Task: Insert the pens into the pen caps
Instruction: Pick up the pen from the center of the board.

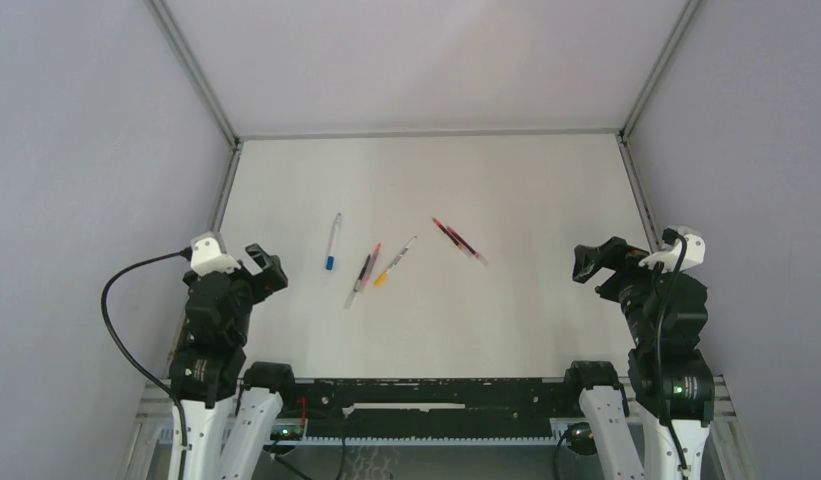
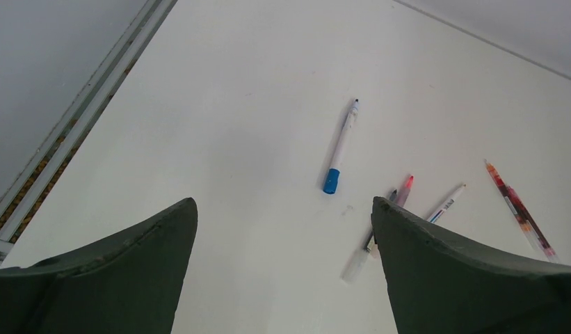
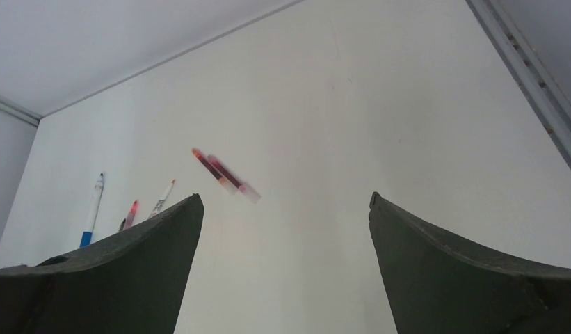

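Several pens lie mid-table. A whitish pen with a blue end (image 1: 332, 243) (image 2: 340, 147) is furthest left. To its right a black pen and a pink pen (image 1: 365, 272) (image 2: 405, 191) lie side by side. Then comes a yellow-orange-ended pen (image 1: 394, 262) (image 2: 446, 203). Two red pens (image 1: 458, 241) (image 3: 225, 174) lie together furthest right. I cannot make out separate pen caps at this size. My left gripper (image 1: 266, 268) (image 2: 282, 205) hovers open at the near left, short of the pens. My right gripper (image 1: 589, 262) (image 3: 286, 197) stands open at the near right. Both are empty.
The white table (image 1: 526, 190) is boxed in by grey walls with metal rails along its left (image 2: 74, 139) and right (image 3: 533, 83) edges. The arm bases and a black bar (image 1: 436, 395) run along the near edge.
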